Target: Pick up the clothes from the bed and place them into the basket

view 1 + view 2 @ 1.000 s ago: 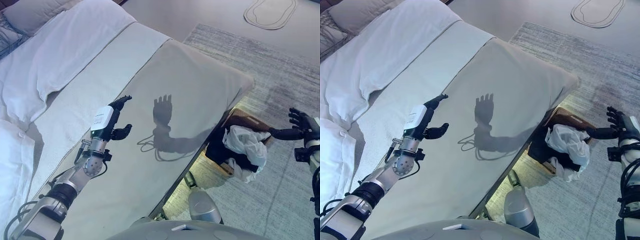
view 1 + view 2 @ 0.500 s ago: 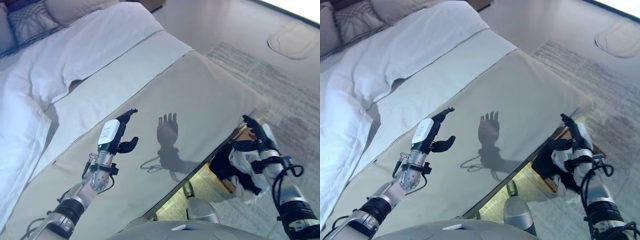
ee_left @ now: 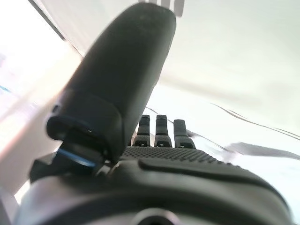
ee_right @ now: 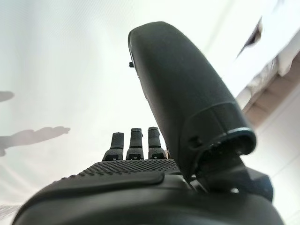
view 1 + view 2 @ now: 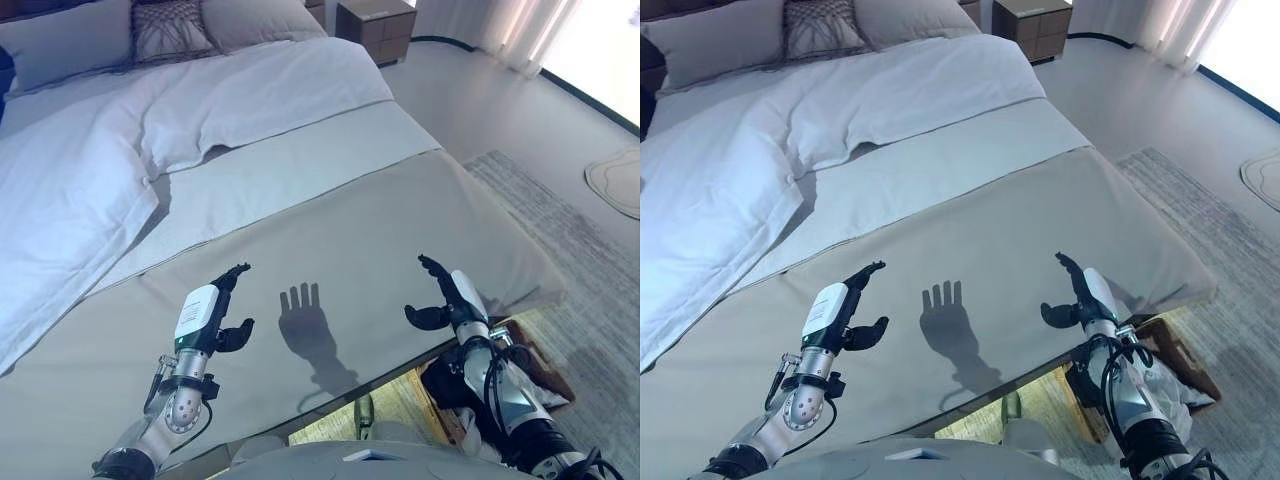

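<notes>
Hands: 2, both above the grey bed cover (image 5: 330, 250); left hand (image 5: 205, 318) and right hand (image 5: 447, 297) well apart, each with fingers straight, thumb spread, nothing in either.
Wrist views: each shows its own straight fingers and raised thumb over pale cover, no cloth between them.
Clothes: 1 white and dark bundle (image 5: 1165, 385), below and beside the right hand, down off the bed edge.
Basket: 1 brown basket (image 5: 545, 362) on the floor, holding that bundle; the right arm hides most of it.
Change: 0.5 s ago the right hand was beside the basket and the bundle; now it is sideways over the cover, level with the left hand. The whole view has also shifted, so more bed shows.
Beyond the hands: 1 white duvet (image 5: 150, 120), 3 pillows (image 5: 170, 28), 1 nightstand (image 5: 375, 25).
Right of the right hand: 1 striped rug (image 5: 580, 240), 1 small mat (image 5: 615, 180).
</notes>
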Available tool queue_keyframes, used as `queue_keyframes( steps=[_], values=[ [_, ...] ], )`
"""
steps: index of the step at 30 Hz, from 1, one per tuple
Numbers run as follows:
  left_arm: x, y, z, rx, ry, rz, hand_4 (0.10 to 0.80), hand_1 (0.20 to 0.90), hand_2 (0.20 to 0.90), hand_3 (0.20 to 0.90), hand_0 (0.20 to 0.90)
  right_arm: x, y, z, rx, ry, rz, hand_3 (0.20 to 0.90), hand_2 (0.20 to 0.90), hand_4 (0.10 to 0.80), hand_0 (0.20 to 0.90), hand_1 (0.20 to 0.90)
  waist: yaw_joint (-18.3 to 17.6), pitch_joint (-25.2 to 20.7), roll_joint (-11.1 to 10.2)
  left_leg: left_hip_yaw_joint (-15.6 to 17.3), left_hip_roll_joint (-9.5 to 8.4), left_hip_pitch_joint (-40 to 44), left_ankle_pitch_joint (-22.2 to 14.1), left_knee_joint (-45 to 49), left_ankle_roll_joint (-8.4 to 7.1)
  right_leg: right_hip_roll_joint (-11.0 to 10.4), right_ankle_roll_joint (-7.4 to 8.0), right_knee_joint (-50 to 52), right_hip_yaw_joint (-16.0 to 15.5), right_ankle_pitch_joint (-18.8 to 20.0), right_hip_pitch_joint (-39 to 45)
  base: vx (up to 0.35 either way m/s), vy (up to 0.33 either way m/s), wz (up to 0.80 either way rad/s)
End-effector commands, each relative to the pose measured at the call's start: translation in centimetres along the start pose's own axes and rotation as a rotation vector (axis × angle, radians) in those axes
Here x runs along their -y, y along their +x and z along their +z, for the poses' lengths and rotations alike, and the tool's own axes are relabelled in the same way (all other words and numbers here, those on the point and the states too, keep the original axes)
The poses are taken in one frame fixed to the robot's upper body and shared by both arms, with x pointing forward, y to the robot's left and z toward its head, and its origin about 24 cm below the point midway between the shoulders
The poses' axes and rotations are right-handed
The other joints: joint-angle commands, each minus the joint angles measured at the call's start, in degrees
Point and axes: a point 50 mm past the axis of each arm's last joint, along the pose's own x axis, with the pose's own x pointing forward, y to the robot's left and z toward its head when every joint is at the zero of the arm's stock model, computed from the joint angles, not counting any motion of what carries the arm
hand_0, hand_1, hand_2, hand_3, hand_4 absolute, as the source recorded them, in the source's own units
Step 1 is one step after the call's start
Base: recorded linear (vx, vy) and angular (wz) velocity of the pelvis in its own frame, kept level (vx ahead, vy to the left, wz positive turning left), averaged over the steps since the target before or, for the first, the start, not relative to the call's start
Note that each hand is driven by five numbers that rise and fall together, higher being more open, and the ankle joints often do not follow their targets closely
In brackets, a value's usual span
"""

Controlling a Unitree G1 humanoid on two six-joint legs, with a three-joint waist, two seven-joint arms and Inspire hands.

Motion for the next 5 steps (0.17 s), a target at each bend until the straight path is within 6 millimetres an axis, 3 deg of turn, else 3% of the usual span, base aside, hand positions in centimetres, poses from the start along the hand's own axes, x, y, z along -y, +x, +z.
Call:
queue_keyframes(
  steps=[1, 5],
  values=[
    [-2.78, 2.42, 1.04, 0.075, -0.041, 0.148, 0.8, 0.9, 0.9, 0.9, 0.9, 1.44, 1.19, 2.74, 0.15, -0.016, -0.053, 0.9, 0.9, 0.8, 0.9, 0.9, 1.57, -2.32, -0.45, -0.86, -1.01, -0.89, -2.3, 1.28, 0.59, -0.12, 0.87, 4.1, 0.3, -5.01, 1.43, 0.038, 0.018, 0.17],
    [-2.47, 1.81, 0.41, 0.027, -0.072, 0.12, 0.8, 0.9, 0.9, 0.9, 0.9, 0.83, 0.96, 2.58, 0.14, -0.001, -0.019, 0.9, 0.9, 0.8, 0.9, 0.9, 2.8, -2.25, -0.49, -2.06, -1.17, -1.03, -1.93, 1.22, 0.51, -0.36, 0.84, 4.15, -1.14, -5.38, 2.28, 0.02, 0.014, 0.22]
  ],
)
